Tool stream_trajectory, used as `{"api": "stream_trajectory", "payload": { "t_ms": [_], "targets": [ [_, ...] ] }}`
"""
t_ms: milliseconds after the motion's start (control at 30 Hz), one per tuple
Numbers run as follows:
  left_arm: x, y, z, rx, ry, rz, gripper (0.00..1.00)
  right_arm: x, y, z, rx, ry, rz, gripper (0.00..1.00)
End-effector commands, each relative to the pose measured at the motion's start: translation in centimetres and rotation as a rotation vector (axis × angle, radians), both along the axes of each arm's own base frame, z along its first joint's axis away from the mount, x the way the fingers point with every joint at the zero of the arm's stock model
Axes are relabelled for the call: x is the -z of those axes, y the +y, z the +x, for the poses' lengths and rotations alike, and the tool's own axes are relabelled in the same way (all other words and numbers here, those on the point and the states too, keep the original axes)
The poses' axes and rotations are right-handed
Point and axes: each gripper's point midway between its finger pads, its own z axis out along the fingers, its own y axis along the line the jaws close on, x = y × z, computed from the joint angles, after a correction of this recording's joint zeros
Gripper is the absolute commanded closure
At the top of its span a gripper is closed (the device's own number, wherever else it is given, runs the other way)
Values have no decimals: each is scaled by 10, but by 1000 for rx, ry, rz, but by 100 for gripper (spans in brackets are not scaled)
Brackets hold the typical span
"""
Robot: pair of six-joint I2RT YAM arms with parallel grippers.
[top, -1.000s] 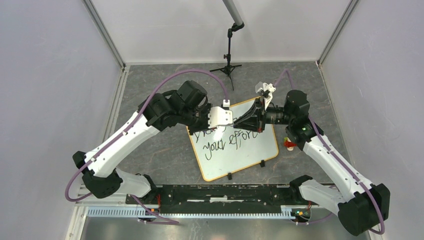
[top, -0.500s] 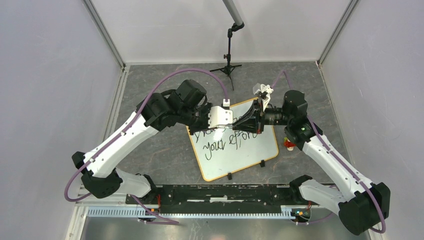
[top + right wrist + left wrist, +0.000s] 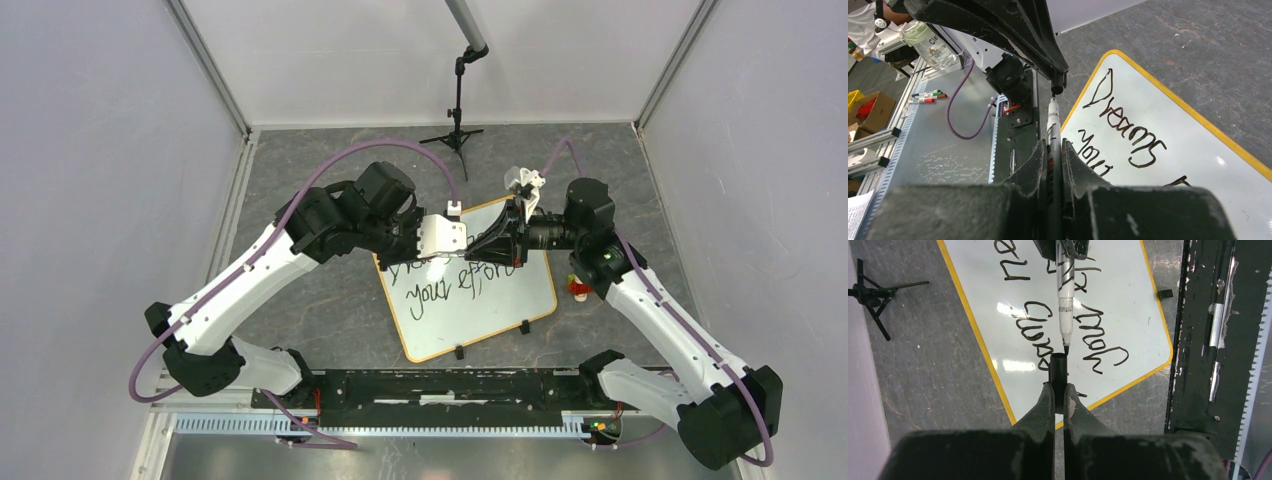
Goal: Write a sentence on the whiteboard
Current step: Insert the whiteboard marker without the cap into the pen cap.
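The whiteboard [image 3: 500, 305] lies tilted on the grey table, with a tan-orange rim. The sentence [image 3: 450, 285] is black handwriting in two lines; "Dreams" [image 3: 1123, 120] and "your" [image 3: 1098, 340] are readable. Both grippers meet above the board's far half. My left gripper [image 3: 1059, 390] is shut on a black marker cap [image 3: 1058, 372], its open end facing away. My right gripper [image 3: 1050, 147] is shut on a silver marker [image 3: 1052, 120]. The marker [image 3: 1065, 305] points its black tip right at the cap's mouth [image 3: 1058, 85]. In the top view my left gripper [image 3: 460, 248] and my right gripper [image 3: 492, 248] almost touch.
A small red-and-orange toy [image 3: 577, 290] sits by the board's right edge. A black tripod stand [image 3: 458, 135] stands at the back. Two black clips [image 3: 524, 326] grip the board's near rim. A black rail [image 3: 440, 385] runs along the near edge. Walls close both sides.
My right gripper has moved slightly left with the marker, bringing its tip up to the cap in my left gripper. The board has not moved.
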Motion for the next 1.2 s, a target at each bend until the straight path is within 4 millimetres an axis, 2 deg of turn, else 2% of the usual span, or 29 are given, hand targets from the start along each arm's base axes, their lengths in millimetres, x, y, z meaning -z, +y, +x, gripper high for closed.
{"api": "stream_trajectory", "payload": {
  "t_ms": [0,467,733,900,1167],
  "targets": [
    [2,9,-4,22,-19,31,98,-21,1,1,-4,-81,24,100],
    [-9,-7,-13,55,38,-30,98,-18,4,0,-10,-72,20,100],
    [-10,-13,-13,53,43,-33,98,-18,7,0,-16,-69,20,100],
    [-13,-22,-5,3,49,-61,98,-18,11,-1,-23,-69,23,100],
    [-17,-40,-13,28,118,-123,98,-6,17,1,-24,-20,42,100]
  ]
}}
